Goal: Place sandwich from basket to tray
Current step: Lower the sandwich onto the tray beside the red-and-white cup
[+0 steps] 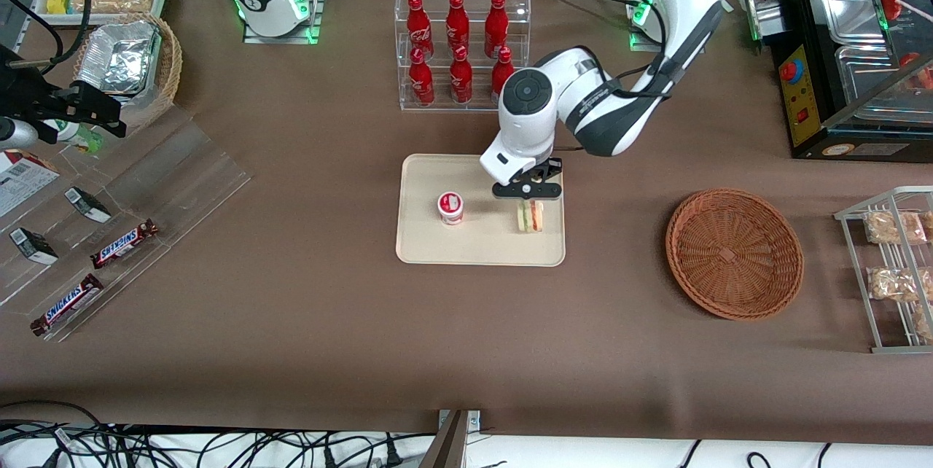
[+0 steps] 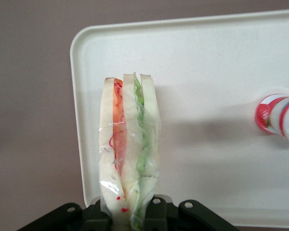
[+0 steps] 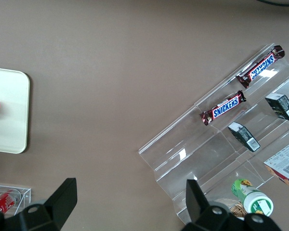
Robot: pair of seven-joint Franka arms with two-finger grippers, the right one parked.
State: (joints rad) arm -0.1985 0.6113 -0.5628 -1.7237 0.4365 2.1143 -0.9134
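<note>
We see one sandwich [image 2: 129, 149], a clear-wrapped wedge of white bread with red and green layers, held on edge above the smooth cream tray [image 1: 423, 242] with rounded corners, at its end toward the working arm. One small round red-and-white cup [image 1: 450, 207] stands on the tray. The gripper [image 1: 530, 200] hangs directly above, fingers pinching the sandwich's top edge; the arm bends down from above. One woven reddish-brown basket [image 1: 734, 253] lies well apart toward the working arm's end.
</note>
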